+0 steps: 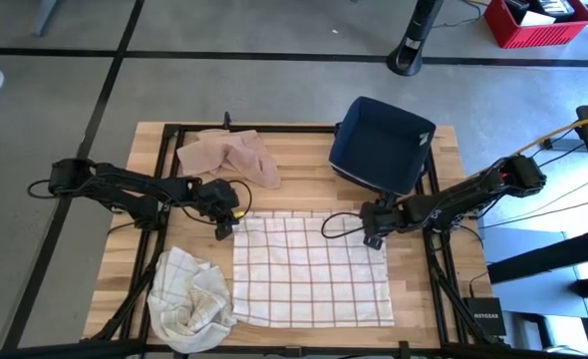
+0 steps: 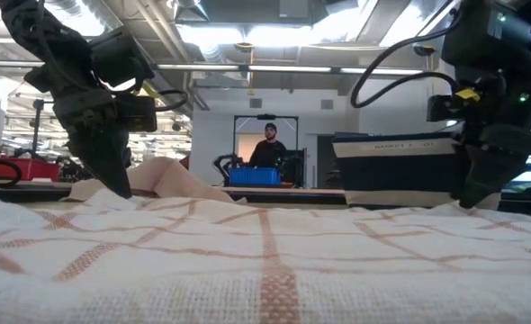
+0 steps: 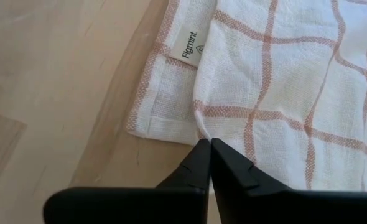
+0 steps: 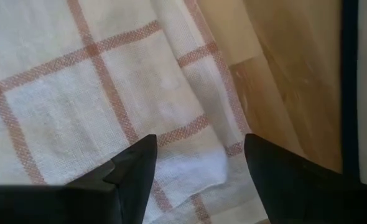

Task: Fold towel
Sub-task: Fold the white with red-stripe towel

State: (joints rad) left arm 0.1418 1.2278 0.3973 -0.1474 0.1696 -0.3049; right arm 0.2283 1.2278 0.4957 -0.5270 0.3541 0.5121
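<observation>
Two grippers sit at the far corners of the checked towel [image 1: 311,269], which lies spread flat near the middle of the wooden table [image 1: 154,145], reaching toward its near edge. The left gripper [image 1: 226,227] is at the towel's far left corner, its fingers [image 3: 199,163] pinched together on the hem just beside the sewn label [image 3: 190,46]. The right gripper [image 1: 373,235] is at the far right corner, jaws standing wide with the towel's edge lying between the fingertips [image 4: 140,158], not clamped.
</observation>
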